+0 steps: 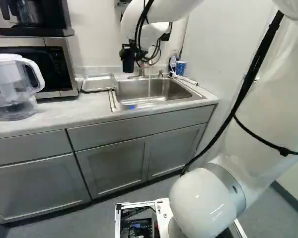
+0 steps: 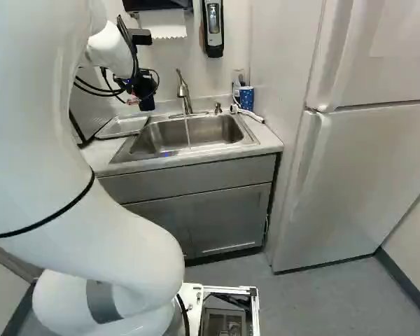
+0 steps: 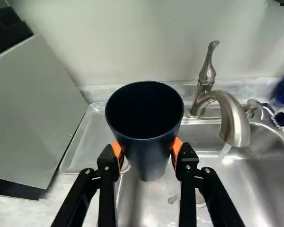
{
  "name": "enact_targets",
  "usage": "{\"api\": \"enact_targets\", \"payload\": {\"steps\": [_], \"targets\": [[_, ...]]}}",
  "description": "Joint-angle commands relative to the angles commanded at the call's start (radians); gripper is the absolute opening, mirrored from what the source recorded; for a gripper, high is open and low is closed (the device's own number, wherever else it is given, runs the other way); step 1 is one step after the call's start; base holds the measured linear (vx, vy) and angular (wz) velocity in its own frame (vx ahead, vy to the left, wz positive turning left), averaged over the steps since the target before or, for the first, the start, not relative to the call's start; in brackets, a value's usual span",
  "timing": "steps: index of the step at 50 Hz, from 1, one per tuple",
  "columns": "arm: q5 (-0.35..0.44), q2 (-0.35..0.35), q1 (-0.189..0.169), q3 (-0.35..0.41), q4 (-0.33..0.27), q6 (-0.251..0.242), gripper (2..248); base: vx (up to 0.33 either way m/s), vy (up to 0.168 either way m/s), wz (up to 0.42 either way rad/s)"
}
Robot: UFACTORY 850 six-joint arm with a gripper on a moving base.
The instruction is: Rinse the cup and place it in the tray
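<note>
Hanging over the tray-side edge of the sink [image 1: 112, 101], the cup [image 3: 149, 146] is pinched by 2 part-spread fingers [image 3: 177, 147]; wetness could make it slip, a low approach clip the tray [image 3: 87, 144] near the bench's [image 1: 54, 115] back edge.

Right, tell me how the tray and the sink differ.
The tray is shallow with a low rim, while the sink is a deep basin. The tray sits up at counter height; the sink is sunk into the counter. Water runs from the faucet into the sink, while the tray lies off to the side of that stream. Both look grey and metallic.
</note>
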Motion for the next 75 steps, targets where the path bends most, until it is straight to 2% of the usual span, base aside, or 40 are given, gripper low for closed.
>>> {"api": "enact_targets", "payload": {"steps": [27, 59, 67, 75], "targets": [[0.009, -0.082, 0.064, -0.082, 0.000, 0.000, 120, 0.000, 0.000, 0.000], [0.147, -0.200, 0.137, -0.179, 0.000, 0.000, 120, 0.000, 0.000, 0.000], [0.181, -0.231, 0.149, -0.196, 0.000, 0.000, 120, 0.000, 0.000, 0.000], [0.182, -0.241, 0.150, -0.190, 0.000, 0.000, 120, 0.000, 0.000, 0.000]]}}
